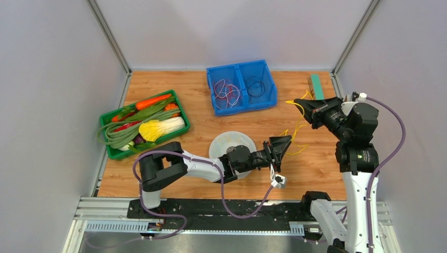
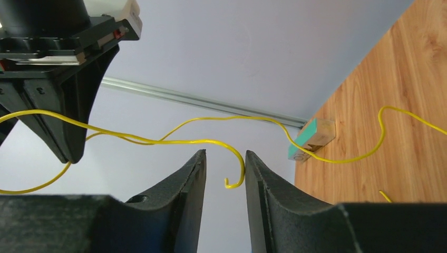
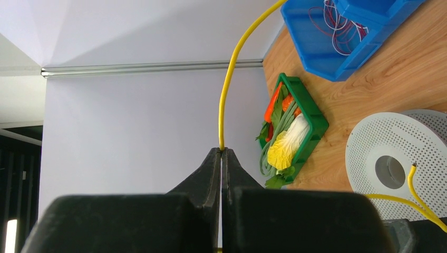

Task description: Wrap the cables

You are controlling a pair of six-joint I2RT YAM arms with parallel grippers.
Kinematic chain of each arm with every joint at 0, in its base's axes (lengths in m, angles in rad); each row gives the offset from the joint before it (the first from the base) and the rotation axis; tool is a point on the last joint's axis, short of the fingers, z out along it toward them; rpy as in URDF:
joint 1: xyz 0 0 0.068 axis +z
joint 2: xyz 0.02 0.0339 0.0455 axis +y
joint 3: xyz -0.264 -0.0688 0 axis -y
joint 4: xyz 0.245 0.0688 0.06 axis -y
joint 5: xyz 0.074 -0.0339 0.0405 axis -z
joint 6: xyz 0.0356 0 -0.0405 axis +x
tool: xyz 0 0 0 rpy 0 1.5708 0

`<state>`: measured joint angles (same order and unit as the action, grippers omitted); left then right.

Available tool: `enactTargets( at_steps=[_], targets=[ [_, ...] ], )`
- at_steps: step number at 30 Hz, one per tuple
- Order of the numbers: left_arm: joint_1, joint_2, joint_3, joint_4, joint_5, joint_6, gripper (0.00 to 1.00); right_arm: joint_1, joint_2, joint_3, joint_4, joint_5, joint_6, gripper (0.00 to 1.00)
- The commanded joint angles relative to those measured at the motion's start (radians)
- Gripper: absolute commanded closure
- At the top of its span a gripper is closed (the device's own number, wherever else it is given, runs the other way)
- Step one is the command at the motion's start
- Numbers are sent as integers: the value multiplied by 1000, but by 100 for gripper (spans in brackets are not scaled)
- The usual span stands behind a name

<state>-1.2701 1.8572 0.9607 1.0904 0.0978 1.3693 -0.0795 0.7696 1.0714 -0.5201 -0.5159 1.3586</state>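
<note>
The bright-yellow cable (image 1: pixel 298 128) hangs in loose curls between my two grippers above the table's right side. My right gripper (image 1: pixel 298 102) is shut on it; in the right wrist view the jaws (image 3: pixel 221 149) pinch the cable (image 3: pixel 230 84), which rises from their tips. My left gripper (image 1: pixel 289 138) is open a narrow gap. In the left wrist view the cable (image 2: pixel 174 138) runs from the right gripper (image 2: pixel 58 116) to a hooked end that lies between my left fingertips (image 2: pixel 225 153), touching the right finger (image 2: pixel 258 174).
A white perforated disc (image 1: pixel 224 142) lies under the left arm. A blue two-part bin (image 1: pixel 241 68) at the back holds a red-white-purple tangle and a black wire. A green vegetable crate (image 1: pixel 179 103) stands on the left. A teal-topped wooden block (image 1: pixel 316 87) is at the back right.
</note>
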Motion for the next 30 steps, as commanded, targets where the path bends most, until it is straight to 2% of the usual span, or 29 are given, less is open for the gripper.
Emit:
enactTargets(
  at_steps=[1,11,13,14,17,21,22,24,26,28,29,30],
  targets=[
    [-2,31,27,45,-17,19,62,6,-9,-1,14,-1,14,100],
    [8,68,62,54,-46,24,67,6,-1,10,12,-3,16,100],
    [8,57,61,49,-52,19,72,6,0,10,11,-4,14,100],
    [8,48,58,48,-56,11,84,6,2,12,8,-3,13,100],
    [8,-10,14,37,-53,-30,99,6,13,16,-3,22,-3,100],
    [9,-183,-69,-35,-64,-148,100,-43,26,24,-4,28,-110,100],
    [9,-258,-80,-91,-69,-194,100,-63,33,28,-1,25,-154,100],
    [23,-417,-64,-328,-58,-324,100,-104,56,50,2,36,-289,100],
    [64,-557,30,-662,12,-537,100,-130,77,67,18,80,-457,100],
    [118,-625,160,-937,112,-769,100,-147,95,59,66,120,-611,98],
    [139,-642,202,-1024,121,-847,100,-155,106,53,81,134,-680,93],
    [159,-651,240,-1078,131,-912,100,-157,114,41,97,148,-781,83]
  ],
)
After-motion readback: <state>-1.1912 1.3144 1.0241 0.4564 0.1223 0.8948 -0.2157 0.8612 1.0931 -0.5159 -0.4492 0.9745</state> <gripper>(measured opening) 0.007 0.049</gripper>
